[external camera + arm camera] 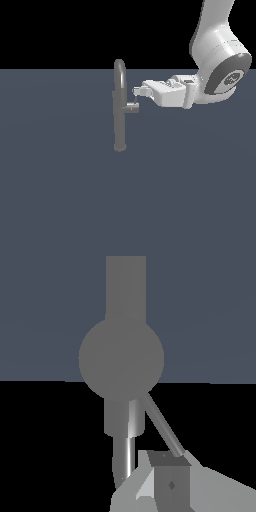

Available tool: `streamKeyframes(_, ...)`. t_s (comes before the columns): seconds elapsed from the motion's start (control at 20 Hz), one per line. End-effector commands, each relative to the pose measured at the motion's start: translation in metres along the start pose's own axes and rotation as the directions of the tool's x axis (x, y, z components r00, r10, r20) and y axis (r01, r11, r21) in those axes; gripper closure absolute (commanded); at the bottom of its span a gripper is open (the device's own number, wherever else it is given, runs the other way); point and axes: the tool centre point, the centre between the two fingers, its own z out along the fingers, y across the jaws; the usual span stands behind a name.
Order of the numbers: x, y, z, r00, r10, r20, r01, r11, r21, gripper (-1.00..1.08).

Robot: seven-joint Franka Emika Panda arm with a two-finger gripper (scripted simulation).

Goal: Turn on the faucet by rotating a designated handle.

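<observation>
Faucet (119, 107) upright on flat blue-grey desk (60, 200), just above centre of exterior view. Handle (132, 107) juts toward 3 o'clock off column; rod lever too thin to trace there. Pincer (137, 92) at 3 o'clock of column, touching lever tip; spread or pressed together, cannot tell. Wrist view: one finger (170, 481) shows, second cut off; lever end hidden behind finger. Black void beyond desk. No writing seen.
</observation>
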Motion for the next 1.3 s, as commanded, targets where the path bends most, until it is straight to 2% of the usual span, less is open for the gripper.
streamKeyframes(0.0, 0.013, 0.011, 0.0, 1.0, 0.025, 0.005, -0.025, 1.0, -0.001, 1.08)
streamKeyframes(0.05, 0.001, 0.002, 0.0, 1.0, 0.0, 0.0, 0.0, 1.0, 0.0, 1.08)
streamKeyframes(0.45, 0.037, 0.03, 0.0, 1.0, 0.026, 0.006, -0.026, 1.0, -0.001, 1.08)
streamKeyframes(0.5, 0.011, 0.017, 0.0, 1.0, -0.021, 0.0, 0.021, 1.0, -0.005, 1.08)
streamKeyframes(0.85, 0.064, 0.033, 0.0, 1.0, 0.025, 0.006, -0.025, 1.0, -0.001, 1.08)
streamKeyframes(0.9, 0.064, 0.033, 0.0, 1.0, 0.025, 0.006, -0.025, 1.0, -0.001, 1.08)
streamKeyframes(0.95, 0.032, 0.021, 0.0, 1.0, -0.029, 0.003, 0.029, 1.0, -0.01, 1.08)
streamKeyframes(1.25, 0.069, 0.022, 0.0, 1.0, 0.006, 0.005, -0.006, 1.0, -0.005, 1.08)
